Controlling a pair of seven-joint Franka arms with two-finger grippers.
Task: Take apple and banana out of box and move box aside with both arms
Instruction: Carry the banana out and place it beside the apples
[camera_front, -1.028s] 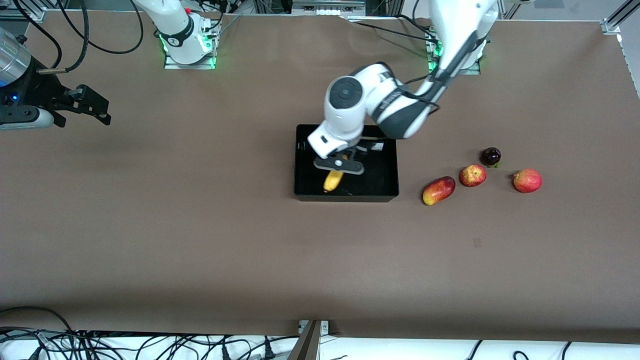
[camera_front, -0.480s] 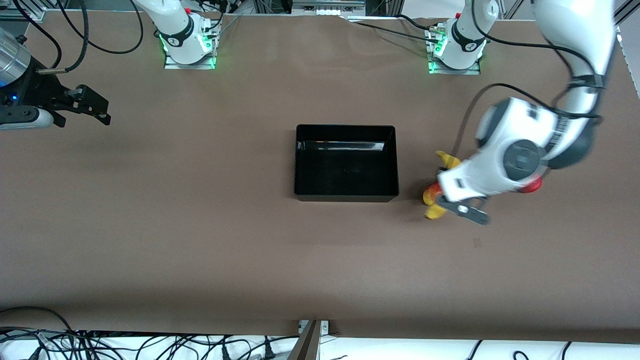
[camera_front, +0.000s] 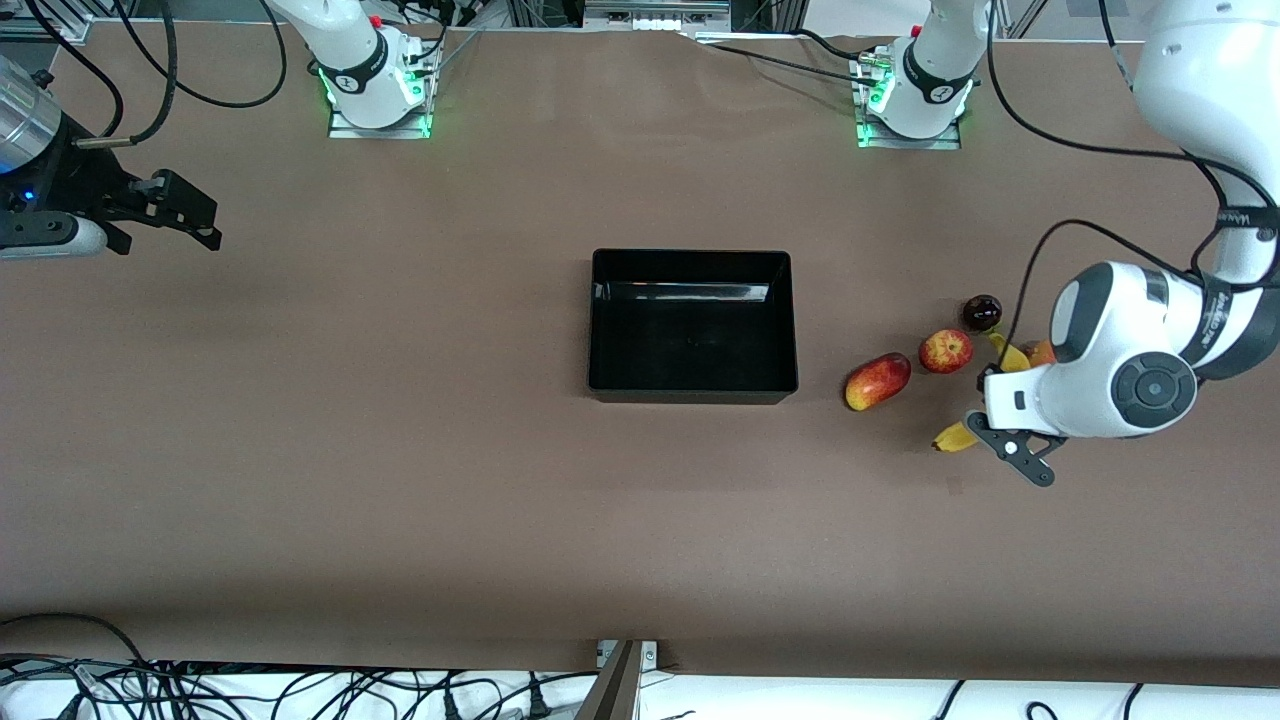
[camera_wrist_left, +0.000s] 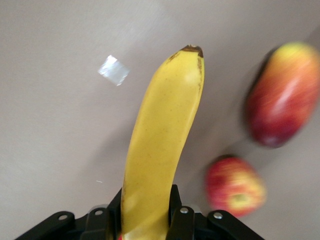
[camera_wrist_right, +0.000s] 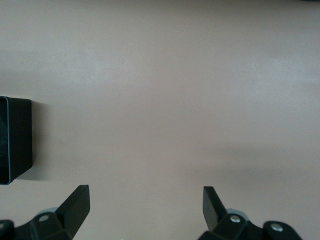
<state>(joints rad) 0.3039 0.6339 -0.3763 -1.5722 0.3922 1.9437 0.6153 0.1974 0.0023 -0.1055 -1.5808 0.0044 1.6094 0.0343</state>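
Note:
My left gripper (camera_front: 1010, 445) is shut on the yellow banana (camera_front: 955, 438) and holds it low over the table beside the fruits, toward the left arm's end. In the left wrist view the banana (camera_wrist_left: 162, 145) runs out from between the jaws of the left gripper (camera_wrist_left: 145, 215). The small red-and-yellow apple (camera_front: 945, 351) lies on the table; it also shows in the left wrist view (camera_wrist_left: 235, 186). The black box (camera_front: 690, 340) sits empty mid-table. My right gripper (camera_front: 185, 215) waits open at the right arm's end, and the right wrist view shows it (camera_wrist_right: 145, 200) empty.
An oblong red-yellow fruit (camera_front: 878, 381) lies between box and apple. A dark purple fruit (camera_front: 981, 313) lies farther from the front camera. Another red fruit (camera_front: 1040, 350) is mostly hidden by my left wrist. A small tape patch (camera_front: 955, 486) marks the table.
My left gripper was over the box with the banana a second ago. It has swung out toward the left arm's end, still holding the banana. The box now shows empty. The right arm has not moved.

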